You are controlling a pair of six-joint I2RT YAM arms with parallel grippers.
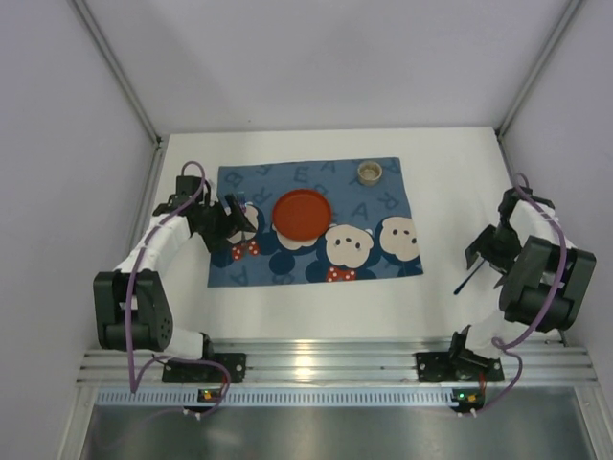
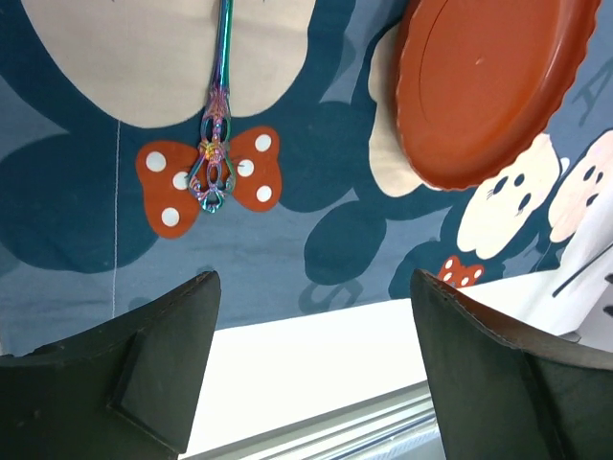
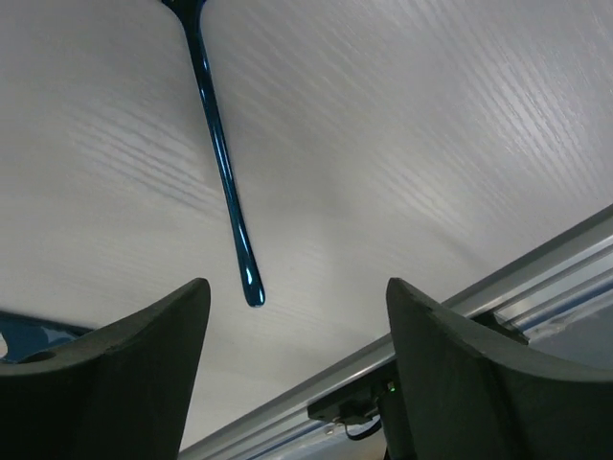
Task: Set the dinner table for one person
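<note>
I see the mat (image 1: 383,192) on the table (image 1: 450,163), with the plate (image 1: 302,214) on the middle of it. A little cup (image 1: 370,172) sits on the mat behind and right of the plate, and a first eating tool (image 2: 218,125) lies left of the plate. A second eating tool (image 3: 222,163) lies on the bare table, right of the mat.

The rainbow-tinted utensil (image 2: 213,163) runs off the top edge of the left wrist view, head unseen; the red plate (image 2: 479,86) is cropped at the top. The blue utensil (image 3: 222,168) likewise loses its head in the right wrist view. Near the far edge of the worktop (image 1: 450,153), what the small cup (image 1: 370,172) holds is too small to tell.
</note>
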